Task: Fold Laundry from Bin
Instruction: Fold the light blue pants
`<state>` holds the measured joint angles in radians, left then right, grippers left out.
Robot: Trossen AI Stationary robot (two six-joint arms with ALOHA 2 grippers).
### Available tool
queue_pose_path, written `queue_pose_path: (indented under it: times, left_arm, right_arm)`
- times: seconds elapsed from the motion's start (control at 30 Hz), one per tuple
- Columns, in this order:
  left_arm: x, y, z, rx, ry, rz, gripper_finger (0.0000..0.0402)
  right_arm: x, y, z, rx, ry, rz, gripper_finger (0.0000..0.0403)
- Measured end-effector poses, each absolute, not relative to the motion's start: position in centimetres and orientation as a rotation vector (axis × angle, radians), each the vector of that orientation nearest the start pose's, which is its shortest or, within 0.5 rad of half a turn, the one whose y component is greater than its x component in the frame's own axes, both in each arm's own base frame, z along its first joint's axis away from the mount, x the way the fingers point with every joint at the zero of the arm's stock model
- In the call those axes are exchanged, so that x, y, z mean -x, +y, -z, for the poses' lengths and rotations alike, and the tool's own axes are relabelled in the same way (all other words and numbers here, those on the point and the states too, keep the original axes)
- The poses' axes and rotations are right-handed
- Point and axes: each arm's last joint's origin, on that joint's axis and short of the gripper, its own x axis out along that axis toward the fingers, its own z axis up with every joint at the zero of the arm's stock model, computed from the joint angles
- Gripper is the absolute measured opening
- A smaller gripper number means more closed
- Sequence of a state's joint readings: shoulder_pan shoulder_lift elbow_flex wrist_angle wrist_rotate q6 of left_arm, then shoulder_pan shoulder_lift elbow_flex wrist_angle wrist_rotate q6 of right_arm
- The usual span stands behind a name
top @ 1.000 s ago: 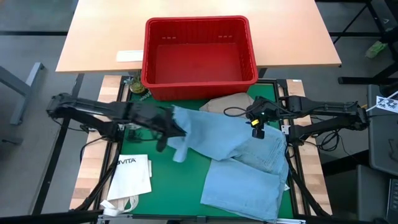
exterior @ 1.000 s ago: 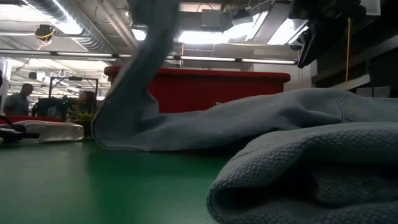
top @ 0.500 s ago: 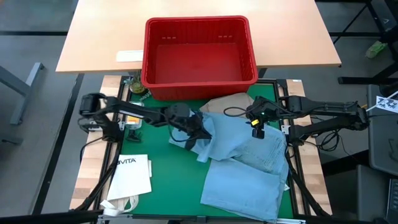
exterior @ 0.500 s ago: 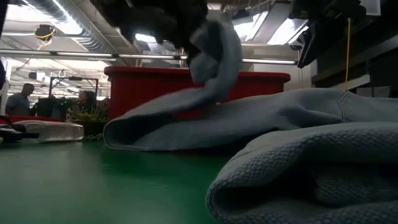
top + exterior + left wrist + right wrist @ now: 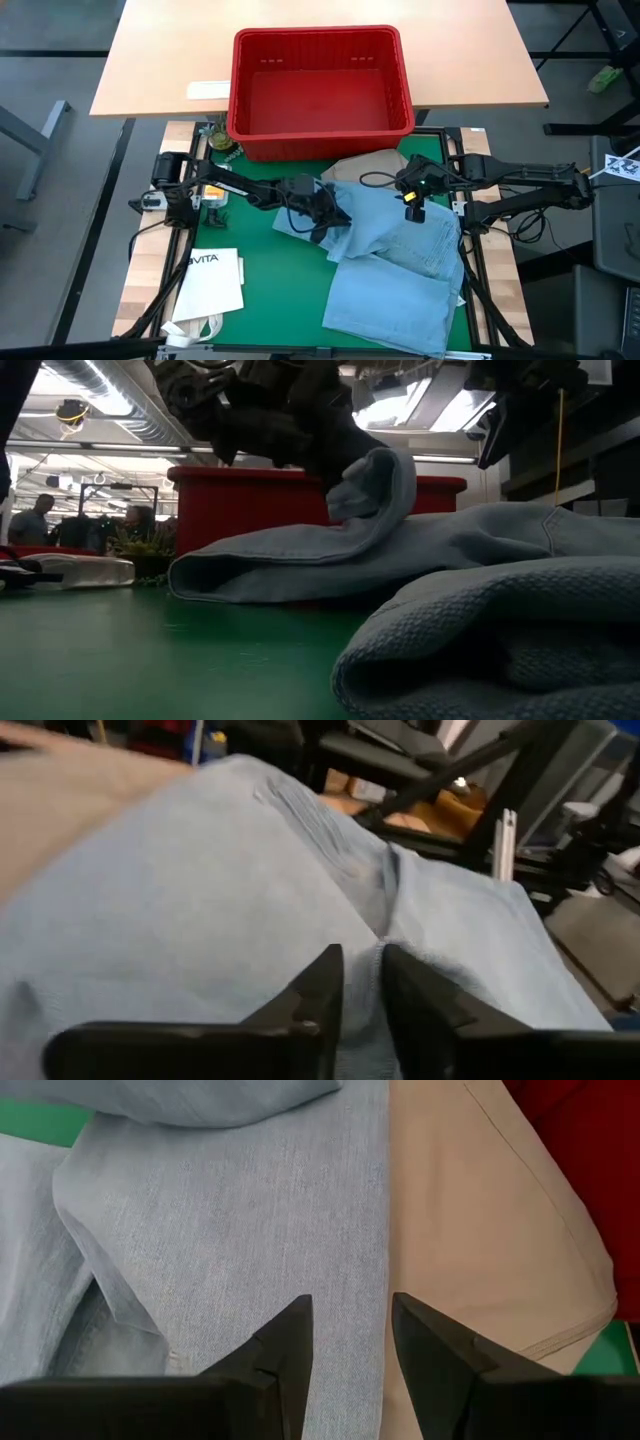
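Green mat [image 5: 255,275] carries one pair of light blue jeans [image 5: 400,270] and one khaki garment [image 5: 370,165]; one red bin [image 5: 320,85] behind. Left gripper [image 5: 330,215] pinches a jeans fold, jaws narrowly parted; right gripper [image 5: 413,203] hovers half-open above. Risk: fold slips free and flops back.

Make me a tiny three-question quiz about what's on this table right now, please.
1. True or false: the red bin has clothes in it.
2. What lies under the left gripper? A) a khaki garment B) light blue jeans C) a paper bag
3. Which garment peeks out between the bin and the jeans?

Key: 1. False, it looks empty. 2. B. 3. The khaki-tan garment.
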<state>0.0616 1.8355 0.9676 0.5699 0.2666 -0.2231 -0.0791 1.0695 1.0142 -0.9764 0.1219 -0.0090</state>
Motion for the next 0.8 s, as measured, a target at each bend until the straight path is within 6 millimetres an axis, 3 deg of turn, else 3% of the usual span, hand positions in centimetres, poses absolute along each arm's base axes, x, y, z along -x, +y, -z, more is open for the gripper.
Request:
queue_pose_path:
  times: [0.33,0.53,0.8]
  left_arm:
    - [-38.8,1.7,-20.2,0.111,0.100,0.183,0.0143]
    - [-38.5,2.8,-21.2,0.024,0.046,0.158,0.0148]
    - [-37.1,5.9,-23.1,0.066,0.081,0.074,0.0136]
  right_arm:
    - [-19.4,-1.9,-30.1,0.030,0.982,0.181,0.0138]
    - [-20.0,-1.9,-30.5,0.028,0.910,0.184,0.0138]
    - [-20.7,-1.9,-30.5,0.096,0.879,0.136,0.0138]
